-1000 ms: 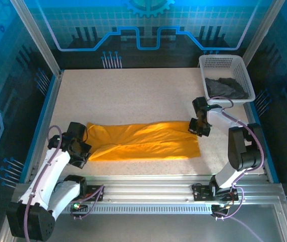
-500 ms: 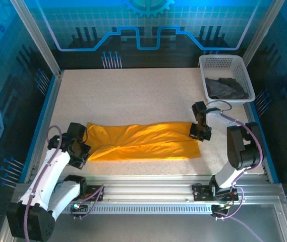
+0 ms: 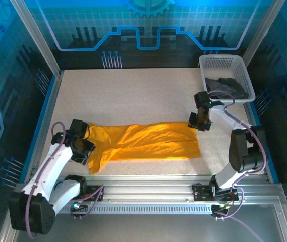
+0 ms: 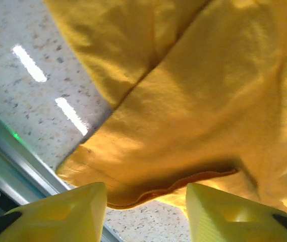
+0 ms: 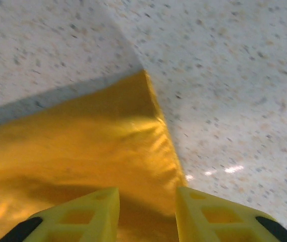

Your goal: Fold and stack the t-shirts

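The bright orange-yellow t-shirt (image 3: pixel 148 142) lies folded into a long strip across the table's front half. My left gripper (image 3: pixel 85 151) sits at its left end, jaws open, with the shirt's hem (image 4: pixel 183 181) just beyond the fingertips and bare table between them. My right gripper (image 3: pixel 198 123) is at the strip's far right corner (image 5: pixel 146 80), jaws open, with wrinkled orange cloth (image 5: pixel 148 166) lying between the fingers. The dark charcoal grey t-shirt (image 3: pixel 225 87) is crumpled in the basket.
A white lattice basket (image 3: pixel 223 62) stands at the back right corner of the speckled table (image 3: pixel 133 96). An aluminium rail (image 3: pixel 148 184) runs along the front edge, close to the shirt's lower left corner (image 3: pixel 95 169). Blue-lit walls enclose the table.
The shirt's left end has bunched inward, and its lower left corner now droops toward the front rail. My right gripper has moved slightly toward the back at the shirt's right corner.
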{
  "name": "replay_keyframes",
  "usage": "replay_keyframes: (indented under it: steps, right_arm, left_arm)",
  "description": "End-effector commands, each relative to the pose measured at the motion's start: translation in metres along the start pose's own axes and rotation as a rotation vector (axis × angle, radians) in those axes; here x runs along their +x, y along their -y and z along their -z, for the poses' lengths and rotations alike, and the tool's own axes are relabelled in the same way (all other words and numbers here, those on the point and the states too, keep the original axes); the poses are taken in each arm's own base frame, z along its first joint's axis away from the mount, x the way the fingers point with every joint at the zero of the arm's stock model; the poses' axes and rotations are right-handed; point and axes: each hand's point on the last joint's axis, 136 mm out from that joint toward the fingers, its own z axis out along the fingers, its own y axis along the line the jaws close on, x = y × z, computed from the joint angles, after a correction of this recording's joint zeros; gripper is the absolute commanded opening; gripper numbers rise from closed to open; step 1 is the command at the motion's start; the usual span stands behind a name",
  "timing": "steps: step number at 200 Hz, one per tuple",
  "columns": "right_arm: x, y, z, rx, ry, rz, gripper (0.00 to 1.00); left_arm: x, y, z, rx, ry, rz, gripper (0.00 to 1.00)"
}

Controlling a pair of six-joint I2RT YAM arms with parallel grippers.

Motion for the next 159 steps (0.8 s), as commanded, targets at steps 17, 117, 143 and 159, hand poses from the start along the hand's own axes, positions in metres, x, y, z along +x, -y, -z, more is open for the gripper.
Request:
replay_keyframes:
  steps: [17,117,143,159]
  right_arm:
    - [-0.012,-0.010,-0.017,-0.041,-0.076,-0.017,0.39]
    - [-0.027,-0.002,-0.056,0.057,-0.180,-0.055,0.18]
    - [-0.037,0.001,-0.052,0.085,-0.160,-0.057,0.03]
    - [-0.044,0.001,-0.050,0.093,-0.144,-0.061,0.00]
  left_arm:
    - [-0.037,0.072,0.024,0.179,0.039,-0.081,0.52]
    - [-0.123,0.139,-0.044,0.110,-0.002,-0.257,0.60]
    - [-0.114,0.155,-0.053,0.137,-0.046,-0.353,0.55]
    - [-0.110,0.152,-0.060,0.109,-0.061,-0.386,0.41]
